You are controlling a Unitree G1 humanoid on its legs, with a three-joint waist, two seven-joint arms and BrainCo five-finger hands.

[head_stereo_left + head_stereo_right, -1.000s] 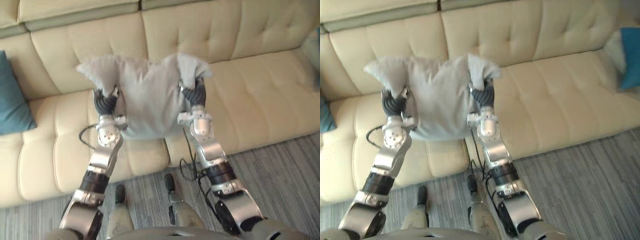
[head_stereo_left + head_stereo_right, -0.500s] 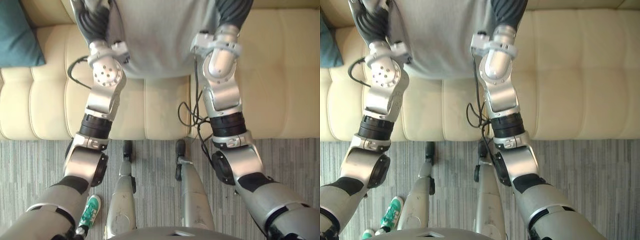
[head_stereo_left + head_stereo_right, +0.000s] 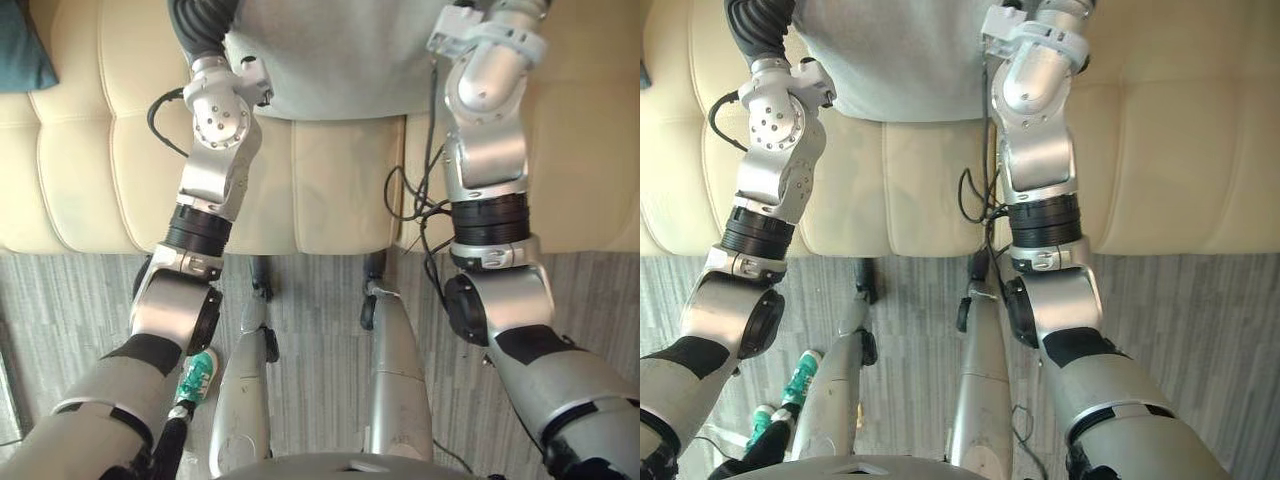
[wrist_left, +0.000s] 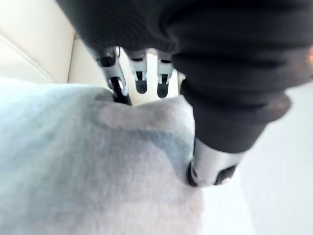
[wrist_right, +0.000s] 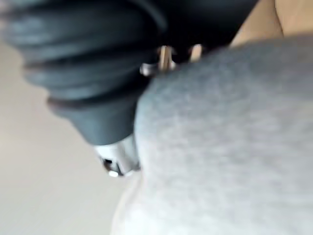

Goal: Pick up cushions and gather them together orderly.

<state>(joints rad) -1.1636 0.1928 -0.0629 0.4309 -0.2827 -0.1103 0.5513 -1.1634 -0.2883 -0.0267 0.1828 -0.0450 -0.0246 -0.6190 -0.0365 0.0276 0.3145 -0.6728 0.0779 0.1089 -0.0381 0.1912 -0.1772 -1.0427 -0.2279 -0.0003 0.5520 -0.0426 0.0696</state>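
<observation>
Held over the sofa [image 3: 330,190] seat, the grey cushion [image 3: 330,50] is pinched at its sides by the left hand [image 4: 210,164] and right hand [image 5: 117,156]; level, equal grips would land it square.

A big cream sofa [image 3: 330,190] stretched across the top, with soft lines running down its seat. A grey stripy floor [image 3: 70,310] lay in front of it. A green shoe [image 3: 198,372] stood on the floor.
</observation>
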